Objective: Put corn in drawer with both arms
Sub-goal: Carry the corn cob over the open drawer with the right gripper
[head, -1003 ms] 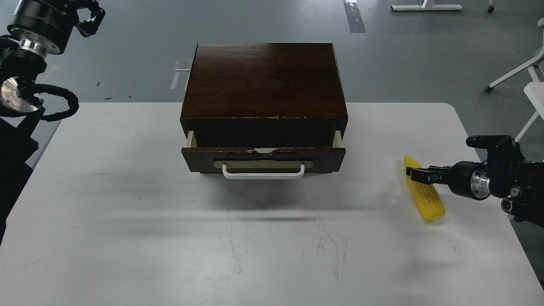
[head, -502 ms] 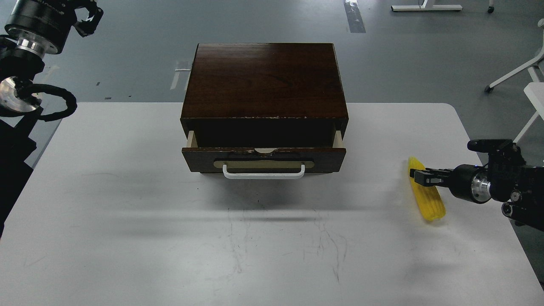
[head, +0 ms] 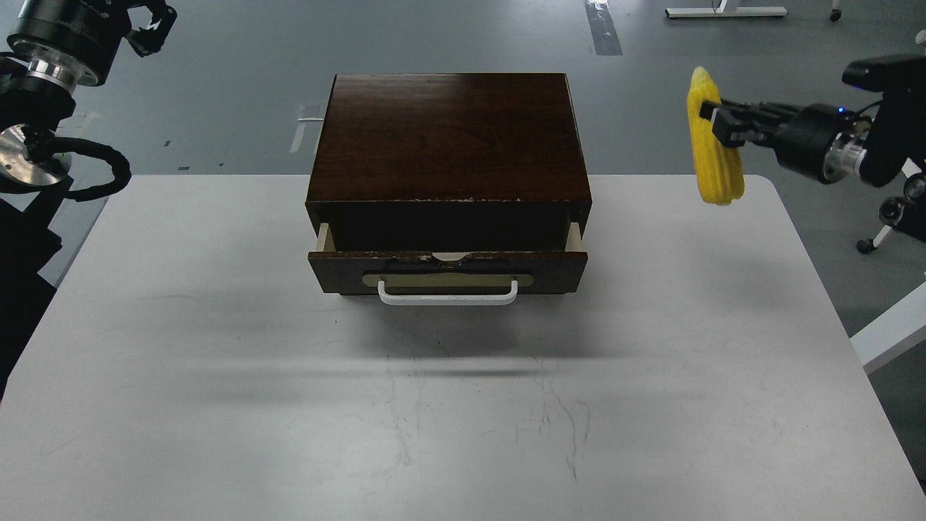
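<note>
The yellow corn (head: pixel 715 155) hangs nearly upright in the air, well above the table's far right part. My right gripper (head: pixel 712 119) is shut on its upper half and reaches in from the right. The dark brown drawer (head: pixel 447 269) of the cabinet (head: pixel 448 137) stands pulled out a little, with its white handle (head: pixel 448 294) toward me and pale inner sides showing. Its inside is dark. My left gripper (head: pixel 148 18) is high at the far left, off the table; its fingers look spread.
The white table (head: pixel 217 376) carries only the cabinet, at the middle back. A white chair leg (head: pixel 893 329) and a wheeled base (head: pixel 879 235) stand beyond the table's right edge. Grey floor lies behind.
My right gripper closed on the corn as it lay on the table and lifted it high up and back. The left arm has barely moved. The drawer is unchanged.
</note>
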Motion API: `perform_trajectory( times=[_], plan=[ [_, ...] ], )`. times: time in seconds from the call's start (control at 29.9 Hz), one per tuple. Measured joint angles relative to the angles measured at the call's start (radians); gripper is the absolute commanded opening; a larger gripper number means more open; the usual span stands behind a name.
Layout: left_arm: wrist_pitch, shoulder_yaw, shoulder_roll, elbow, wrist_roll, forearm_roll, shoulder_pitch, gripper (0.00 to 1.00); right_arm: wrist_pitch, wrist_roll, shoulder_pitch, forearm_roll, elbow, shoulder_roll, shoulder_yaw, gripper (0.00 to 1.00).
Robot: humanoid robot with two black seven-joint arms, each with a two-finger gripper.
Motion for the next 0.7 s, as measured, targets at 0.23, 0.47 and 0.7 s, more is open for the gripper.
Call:
perform_trajectory(
  times=[0.23, 0.47, 0.7],
  plan=[
    [0.0, 0.001, 0.017, -0.001, 0.002, 0.002, -0.001, 0.98, -0.021, 0.036, 0.255, -0.116, 0.094, 0.112, 0.0, 0.0],
    [0.0, 0.0, 0.027, -0.001, 0.002, 0.003, -0.001, 0.98, -0.081, 0.063, 0.307, -0.414, 0.141, 0.281, -0.001, 0.0],
    [0.0, 0.001, 0.062, -0.001, 0.003, 0.003, -0.002, 0.98, -0.083, 0.065, 0.291, -0.661, 0.175, 0.351, -0.028, 0.0]
  ],
)
